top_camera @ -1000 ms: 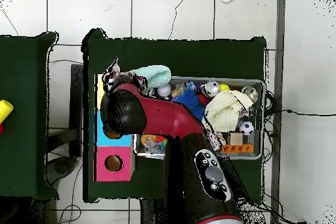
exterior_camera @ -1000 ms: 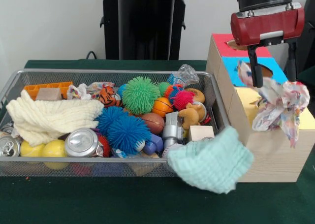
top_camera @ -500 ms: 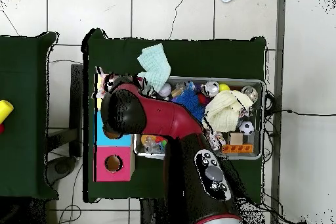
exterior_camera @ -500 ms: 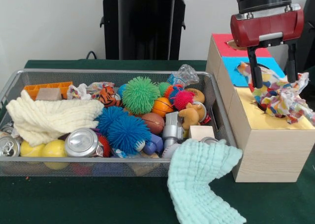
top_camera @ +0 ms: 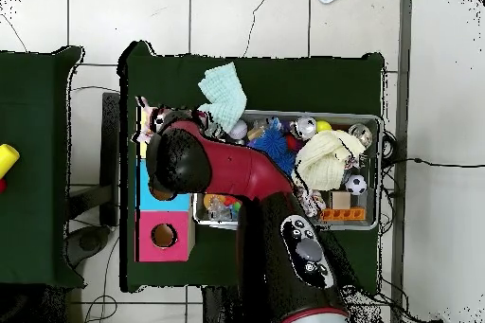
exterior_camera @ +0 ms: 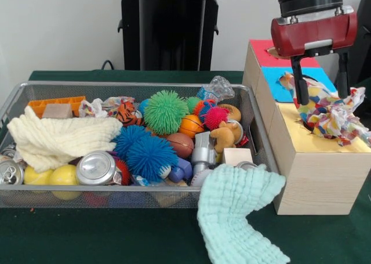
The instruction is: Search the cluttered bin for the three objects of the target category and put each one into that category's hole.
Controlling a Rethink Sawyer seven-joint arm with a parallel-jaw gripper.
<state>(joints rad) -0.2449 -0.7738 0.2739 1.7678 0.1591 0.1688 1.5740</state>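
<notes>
A patterned multicolour cloth [exterior_camera: 331, 114] lies crumpled on the yellow end of the wooden sorting box [exterior_camera: 316, 171], over its hole. My gripper [exterior_camera: 320, 93] hangs just above it, open, its fingers [exterior_camera: 300, 85] astride the cloth's upper fold. A mint cloth [exterior_camera: 237, 209] droops from the wire bin's front right corner onto the table. In the bin [exterior_camera: 130, 195], a cream knitted cloth [exterior_camera: 58, 139] lies at the left. From overhead my arm [top_camera: 204, 163] covers much of the box's yellow and blue sections; the patterned cloth [top_camera: 152, 120] and mint cloth [top_camera: 223, 95] show beside it.
The bin holds spiky balls [exterior_camera: 165, 110], drink cans [exterior_camera: 95, 168], small sports balls, wooden blocks and a toy tiger. The box's blue section [exterior_camera: 275, 84] and red section [exterior_camera: 264, 52] lie behind the yellow one. A second green table [top_camera: 33, 168] stands at the overhead view's left.
The patterned cloth, hanging from my gripper a second ago, dropped onto the yellow top. The mint cloth slid down to the table. My gripper has since stayed still.
</notes>
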